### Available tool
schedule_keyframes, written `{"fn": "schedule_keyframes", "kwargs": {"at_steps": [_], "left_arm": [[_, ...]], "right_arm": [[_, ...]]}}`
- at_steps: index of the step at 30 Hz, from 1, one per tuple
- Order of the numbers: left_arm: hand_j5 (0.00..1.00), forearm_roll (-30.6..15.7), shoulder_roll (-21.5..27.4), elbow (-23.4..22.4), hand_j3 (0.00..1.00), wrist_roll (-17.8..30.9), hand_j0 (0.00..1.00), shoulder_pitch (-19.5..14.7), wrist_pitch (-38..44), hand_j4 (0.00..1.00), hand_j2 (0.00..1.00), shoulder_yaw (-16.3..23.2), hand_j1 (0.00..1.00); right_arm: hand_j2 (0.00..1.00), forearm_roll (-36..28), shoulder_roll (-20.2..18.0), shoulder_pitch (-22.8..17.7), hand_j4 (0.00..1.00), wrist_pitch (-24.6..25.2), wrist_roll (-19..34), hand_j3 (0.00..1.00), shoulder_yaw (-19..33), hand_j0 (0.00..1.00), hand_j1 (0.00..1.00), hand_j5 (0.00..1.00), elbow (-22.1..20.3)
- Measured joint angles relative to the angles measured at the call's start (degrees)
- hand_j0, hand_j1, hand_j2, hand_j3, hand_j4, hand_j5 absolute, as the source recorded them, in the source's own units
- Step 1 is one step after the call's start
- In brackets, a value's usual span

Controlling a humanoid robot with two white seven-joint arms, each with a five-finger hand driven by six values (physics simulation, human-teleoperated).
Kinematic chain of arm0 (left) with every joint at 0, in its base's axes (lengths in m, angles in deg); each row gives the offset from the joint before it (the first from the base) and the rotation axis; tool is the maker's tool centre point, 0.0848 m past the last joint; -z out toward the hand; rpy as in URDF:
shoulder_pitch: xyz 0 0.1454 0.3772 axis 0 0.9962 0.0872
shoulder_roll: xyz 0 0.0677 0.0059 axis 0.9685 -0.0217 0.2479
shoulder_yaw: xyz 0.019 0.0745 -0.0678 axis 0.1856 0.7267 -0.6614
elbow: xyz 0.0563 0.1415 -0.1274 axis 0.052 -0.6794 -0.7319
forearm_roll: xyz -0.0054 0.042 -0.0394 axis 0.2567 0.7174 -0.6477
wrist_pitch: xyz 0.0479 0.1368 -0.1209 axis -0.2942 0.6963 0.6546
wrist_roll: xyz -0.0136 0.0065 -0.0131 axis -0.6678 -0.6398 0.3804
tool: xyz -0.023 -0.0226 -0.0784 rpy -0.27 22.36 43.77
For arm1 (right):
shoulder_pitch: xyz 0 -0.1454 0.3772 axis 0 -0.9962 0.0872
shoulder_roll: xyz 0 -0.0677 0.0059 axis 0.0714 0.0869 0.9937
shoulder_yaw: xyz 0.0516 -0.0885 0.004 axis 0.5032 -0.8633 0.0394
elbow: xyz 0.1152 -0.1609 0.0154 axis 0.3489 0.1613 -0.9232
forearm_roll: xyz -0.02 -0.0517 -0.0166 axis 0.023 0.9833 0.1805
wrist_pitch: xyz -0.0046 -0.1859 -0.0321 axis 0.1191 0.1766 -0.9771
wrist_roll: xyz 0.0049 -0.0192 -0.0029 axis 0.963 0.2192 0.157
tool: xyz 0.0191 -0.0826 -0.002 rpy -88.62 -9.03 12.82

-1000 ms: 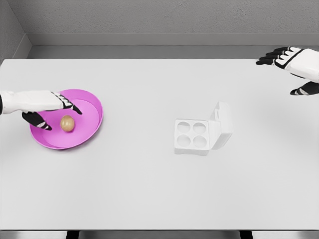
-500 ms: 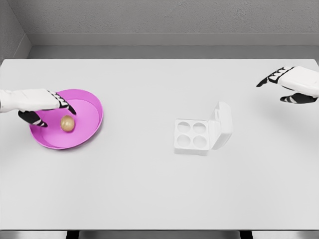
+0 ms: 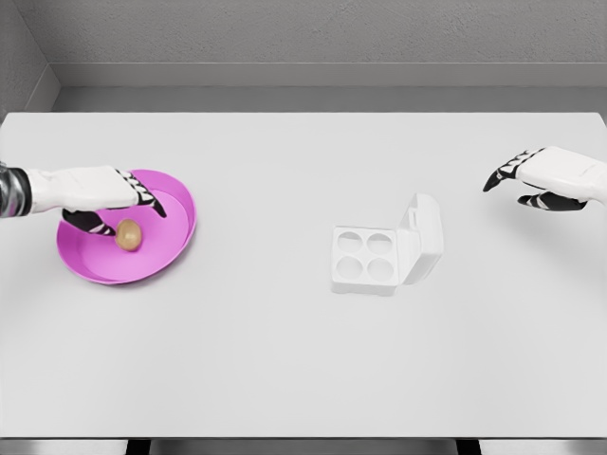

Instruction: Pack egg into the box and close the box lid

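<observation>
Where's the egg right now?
In the head view the egg lies in the pink bowl at the table's left, just beneath the left hand, well left of the open egg box.

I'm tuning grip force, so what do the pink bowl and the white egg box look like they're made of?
The pink bowl looks like smooth moulded plastic: uniform colour, thin rim, soft sheen. The egg box looks like matte white foam or moulded pulp, given its thick rounded walls and lack of shine. As simulator renders, neither is certain.

The left robot hand [image 3: 114,199] hovers, fingers spread, over the egg [image 3: 129,234] in the pink bowl [image 3: 175,242].
</observation>
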Motion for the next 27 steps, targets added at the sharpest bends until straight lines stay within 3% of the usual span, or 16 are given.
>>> {"fn": "schedule_keyframes", "kwargs": {"at_steps": [27], "left_arm": [[0.78,3.58,0.23,-0.08,0.78,0.00,0.78,3.16,0.00,0.78,0.78,-2.45,0.78]], "right_arm": [[0.68,-0.07,-0.32,0.09,0.68,0.00,-0.01,0.68,0.09,0.68,0.68,0.68,-0.15]]}}
